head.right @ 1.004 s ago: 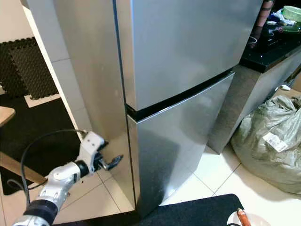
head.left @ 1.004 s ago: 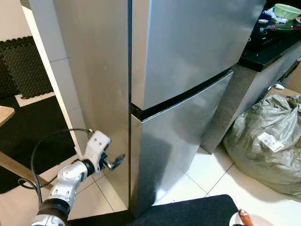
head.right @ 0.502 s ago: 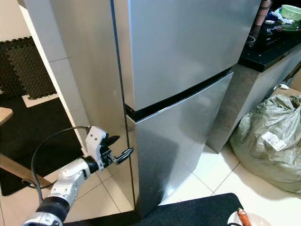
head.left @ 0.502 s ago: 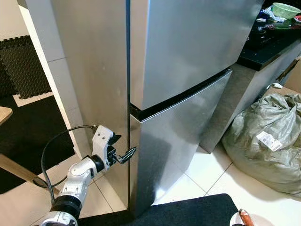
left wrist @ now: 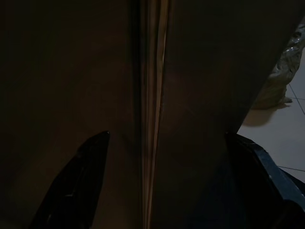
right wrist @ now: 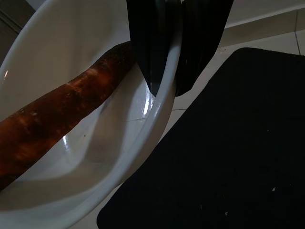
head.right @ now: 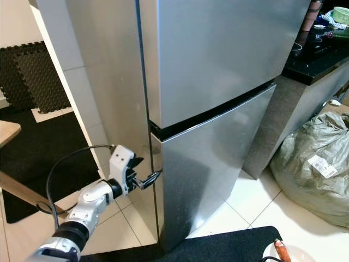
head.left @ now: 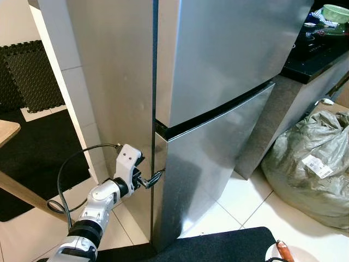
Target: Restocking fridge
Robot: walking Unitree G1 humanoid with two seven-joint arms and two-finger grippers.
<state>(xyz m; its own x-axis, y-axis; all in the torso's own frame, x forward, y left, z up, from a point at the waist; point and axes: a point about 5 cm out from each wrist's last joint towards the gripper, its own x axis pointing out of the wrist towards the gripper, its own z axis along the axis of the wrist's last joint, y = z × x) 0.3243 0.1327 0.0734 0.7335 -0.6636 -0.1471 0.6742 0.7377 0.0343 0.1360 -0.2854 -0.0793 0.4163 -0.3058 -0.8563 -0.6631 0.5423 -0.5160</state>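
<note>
The steel fridge (head.left: 218, 71) stands shut, its upper door above the lower door (head.left: 212, 153). My left gripper (head.left: 154, 177) is at the left edge of the lower door, just below the dark gap between the doors. In the left wrist view its fingers (left wrist: 88, 162) are spread open on either side of the seam between door and fridge side. My right gripper (right wrist: 167, 88) is shut on the rim of a white bowl (right wrist: 143, 143) holding a carrot (right wrist: 62, 105). The bowl (head.left: 272, 255) and carrot (head.left: 282, 252) peek in at the bottom edge of the left eye view.
A bulky grey sack (head.left: 311, 164) lies on the tiles right of the fridge. A black counter (head.left: 313, 52) with a green bowl (head.left: 335, 12) is behind it. A black mat (head.left: 218, 245) lies at my feet. A wooden table corner (head.left: 6, 131) and a foam mat (head.left: 27, 71) are on the left.
My left arm has risen and reached right, bringing its fingertips from beside the fridge to the lower door's left edge. The view has shifted slightly.
</note>
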